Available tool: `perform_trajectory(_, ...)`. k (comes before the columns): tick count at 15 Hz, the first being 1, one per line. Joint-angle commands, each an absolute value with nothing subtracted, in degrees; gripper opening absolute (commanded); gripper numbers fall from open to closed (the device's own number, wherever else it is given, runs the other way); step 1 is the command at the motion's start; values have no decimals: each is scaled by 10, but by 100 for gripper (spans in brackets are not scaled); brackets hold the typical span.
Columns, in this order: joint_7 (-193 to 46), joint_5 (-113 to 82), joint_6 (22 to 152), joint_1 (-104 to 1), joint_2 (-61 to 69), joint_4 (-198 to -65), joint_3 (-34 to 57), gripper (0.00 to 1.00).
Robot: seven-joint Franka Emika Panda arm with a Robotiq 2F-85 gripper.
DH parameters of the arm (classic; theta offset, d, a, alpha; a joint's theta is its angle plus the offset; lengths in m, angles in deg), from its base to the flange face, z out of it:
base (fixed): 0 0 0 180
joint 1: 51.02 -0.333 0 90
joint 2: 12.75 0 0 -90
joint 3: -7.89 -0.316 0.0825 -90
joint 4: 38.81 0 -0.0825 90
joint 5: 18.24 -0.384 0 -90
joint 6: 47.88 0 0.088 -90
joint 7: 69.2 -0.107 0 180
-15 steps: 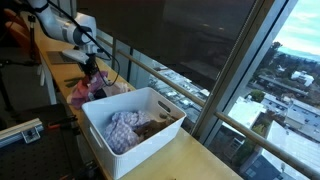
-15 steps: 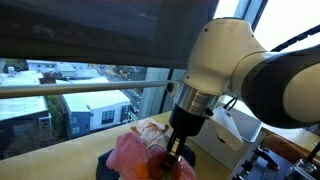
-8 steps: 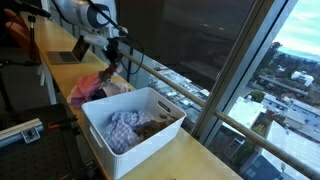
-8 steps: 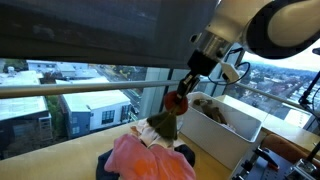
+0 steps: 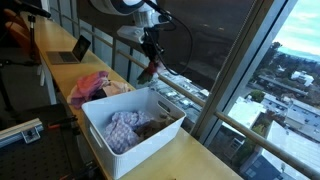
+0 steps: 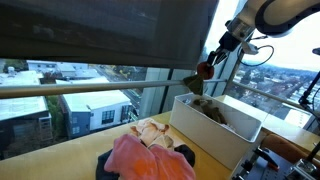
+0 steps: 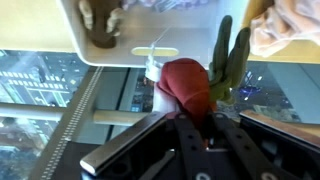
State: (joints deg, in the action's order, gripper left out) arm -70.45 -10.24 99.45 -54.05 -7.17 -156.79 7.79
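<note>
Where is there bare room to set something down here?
Free: bare counter in front of the white bin, and some white floor inside it. Crowded: the clothes pile between bin and laptop, garments filling the bin's front. The gripper holds a red cloth aloft.

Opposed exteriors, perhaps; wrist behind gripper point(image 7: 189, 102)

Reaching up high and well out with the arm point(image 5: 135, 8), white links bent at the elbow, wrist turned so the gripper point(image 5: 151, 50) hangs pointing down. Same pose in both exterior views, up in mid-air. Clamped almost all the way together on a red cloth point(image 7: 186, 85), pinched between the dark fingers point(image 7: 140, 148). Looks like a firm grip from the wrist view.
</note>
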Motion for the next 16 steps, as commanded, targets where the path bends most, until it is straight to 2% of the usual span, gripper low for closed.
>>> perform_trajectory(1, -683, -94, 997, -503, -69, -1565, 104, 4)
perform_trajectory(6, -690, -81, 1006, -488, -49, -1590, 116, 4)
perform_trajectory(7, -690, -80, 1005, -488, -46, -1593, 116, 7)
perform_trajectory(8, -692, -77, 1005, -489, -44, -1595, 116, 39)
perform_trajectory(9, -694, -78, 1002, -490, -42, -1596, 116, 41)
perform_trajectory(11, -696, -76, 999, -492, -40, -1594, 116, 53)
perform_trajectory(16, -700, -78, 992, -503, -55, -1592, 108, 89)
